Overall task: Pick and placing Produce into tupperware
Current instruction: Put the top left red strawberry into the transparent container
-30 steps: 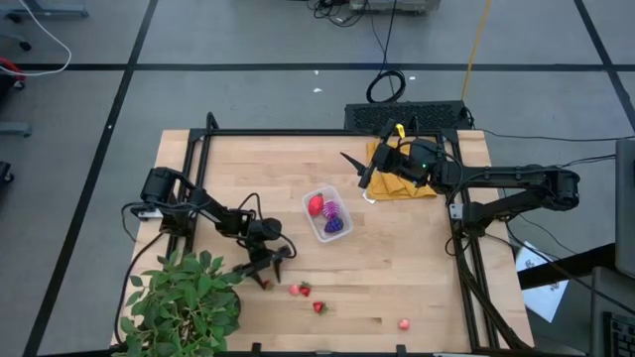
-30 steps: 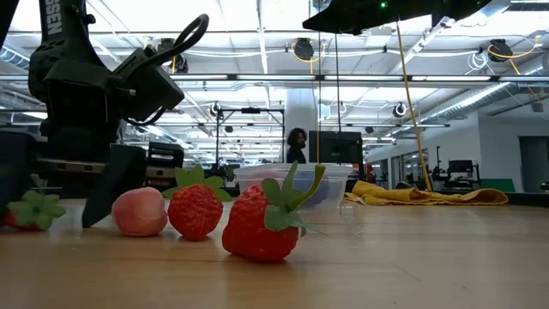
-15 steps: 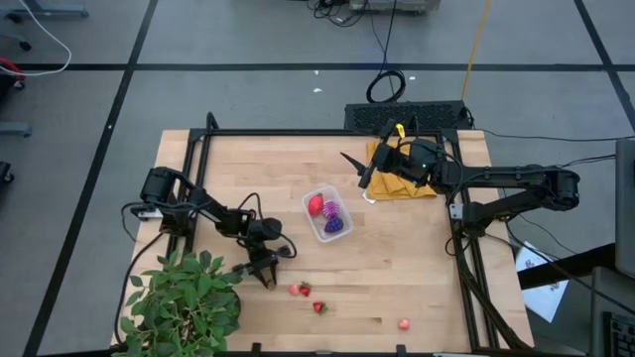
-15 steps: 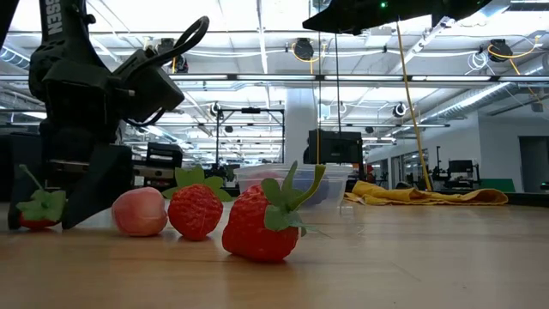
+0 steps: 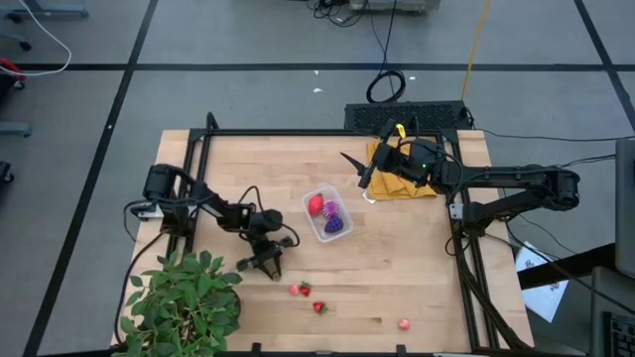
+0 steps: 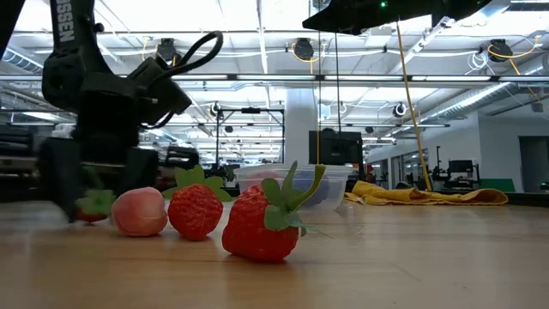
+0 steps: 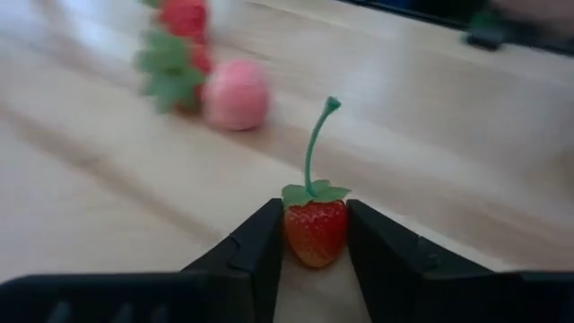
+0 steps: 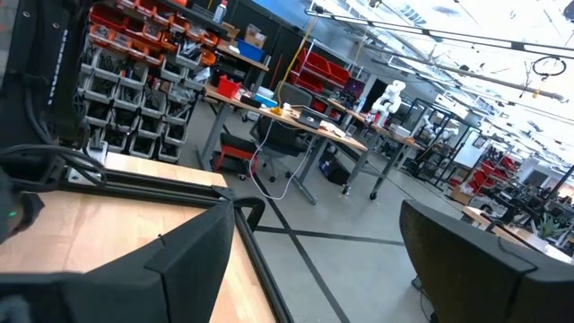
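With 1 strawberry (image 7: pixel 315 231) in L gripper (image 7: pixel 314 260), 3 loose.

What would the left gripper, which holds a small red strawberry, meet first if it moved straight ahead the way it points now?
Probably the round pink toy fruit. In the left wrist view it lies ahead of the left gripper and its small red strawberry, slightly off to one side, with bare wooden table between. Depth is unclear, so it might pass beside it.

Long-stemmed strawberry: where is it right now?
The strawberry is pinched in the left hand, on the table's left side by the potted plant, left of the loose strawberries.
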Robot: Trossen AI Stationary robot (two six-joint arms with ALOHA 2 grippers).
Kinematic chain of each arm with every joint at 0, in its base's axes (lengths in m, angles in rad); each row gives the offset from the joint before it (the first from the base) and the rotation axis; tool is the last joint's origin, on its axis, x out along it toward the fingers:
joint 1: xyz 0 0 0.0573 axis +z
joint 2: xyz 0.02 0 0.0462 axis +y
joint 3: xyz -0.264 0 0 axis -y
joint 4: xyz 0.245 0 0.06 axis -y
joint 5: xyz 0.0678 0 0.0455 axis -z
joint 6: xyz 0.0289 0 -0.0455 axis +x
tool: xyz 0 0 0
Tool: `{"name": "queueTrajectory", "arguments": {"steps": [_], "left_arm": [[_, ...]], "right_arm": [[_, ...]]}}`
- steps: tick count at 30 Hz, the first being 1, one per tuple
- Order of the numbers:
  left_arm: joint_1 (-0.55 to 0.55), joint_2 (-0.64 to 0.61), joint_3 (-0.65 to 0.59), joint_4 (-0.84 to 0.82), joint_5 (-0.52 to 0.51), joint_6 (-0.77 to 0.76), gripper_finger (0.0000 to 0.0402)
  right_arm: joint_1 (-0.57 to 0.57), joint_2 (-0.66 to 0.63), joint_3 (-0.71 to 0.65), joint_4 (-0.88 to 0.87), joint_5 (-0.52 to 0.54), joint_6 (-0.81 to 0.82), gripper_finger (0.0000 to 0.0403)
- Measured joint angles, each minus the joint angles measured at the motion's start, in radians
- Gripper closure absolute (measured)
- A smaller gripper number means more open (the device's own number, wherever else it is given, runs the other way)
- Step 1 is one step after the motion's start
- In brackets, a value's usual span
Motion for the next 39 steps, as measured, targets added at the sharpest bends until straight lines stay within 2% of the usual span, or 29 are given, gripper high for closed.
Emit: {"name": "queueTrajectory", "arguments": {"steps": [7, 16, 27, 35, 39], "left_arm": [[0.047, 0.000, 0.000, 0.126, -0.062, -0.093, 0.0273], [0.090, 0.000, 0.002, 0.263, -0.071, -0.232, 0.0273], [0.178, -0.004, 0.007, 0.449, -0.157, -0.335, 0.0273], [0.232, -0.076, 0.046, 0.461, -0.334, -0.465, 0.0273], [0.234, -0.082, 0.079, 0.445, -0.391, -0.512, 0.0273]], "right_arm": [[0.000, 0.000, 0.000, 0.000, 0.000, 0.000, 0.0096], [0.000, 0.000, 0.000, 0.000, 0.000, 0.000, 0.0096], [0.000, 0.000, 0.000, 0.000, -0.008, 0.052, 0.0096], [0.000, 0.000, 0.000, 0.000, -0.008, 0.047, 0.0096], [0.000, 0.000, 0.000, 0.000, -0.008, 0.045, 0.0096]]}}
